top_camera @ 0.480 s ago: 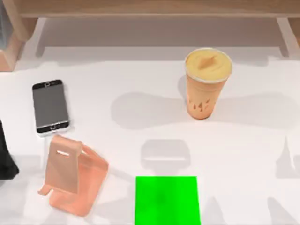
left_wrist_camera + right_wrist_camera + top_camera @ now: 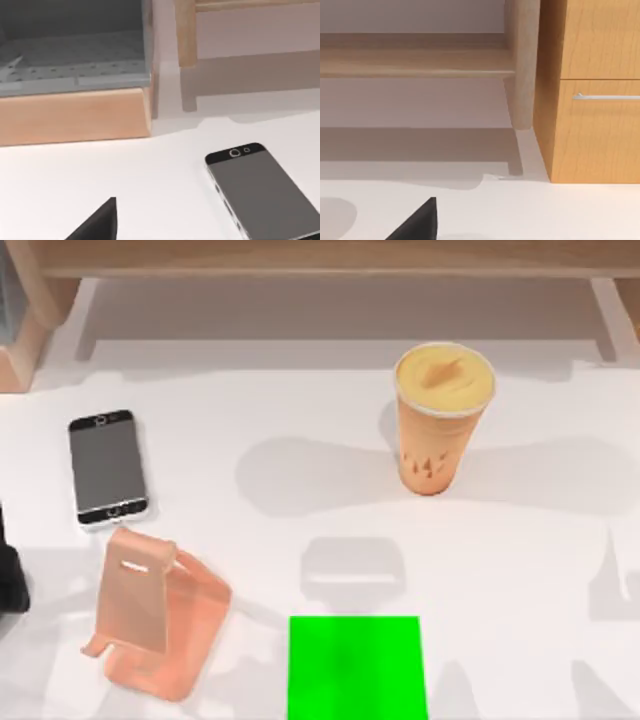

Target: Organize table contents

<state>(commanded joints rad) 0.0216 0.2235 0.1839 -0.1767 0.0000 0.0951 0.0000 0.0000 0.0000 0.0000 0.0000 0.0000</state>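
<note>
On the white table (image 2: 250, 400) a black-and-silver smartphone (image 2: 108, 468) lies flat at the left, screen up. The left wrist view has the same phone (image 2: 265, 192) close by. A tall orange drink cup (image 2: 440, 415) with a foamy top stands upright at the back, right of centre. My left arm (image 2: 10, 575) is a dark shape at the table's left edge, just left of the phone stand and touching nothing. A dark part of my left gripper (image 2: 100, 225) hangs over bare table. A dark part of my right gripper (image 2: 420, 225) also hangs over bare table.
A salmon-pink phone stand (image 2: 150, 615) sits in front of the phone. A bright green pad (image 2: 357, 667) lies at the front centre. The wooden shelf (image 2: 320, 260) spans the back. A wooden box (image 2: 75, 115) stands at the back left and a drawer unit (image 2: 595, 100) at the back right.
My left arm has drawn back slightly toward the table's left edge. The phone, cup, stand and pad have not moved.
</note>
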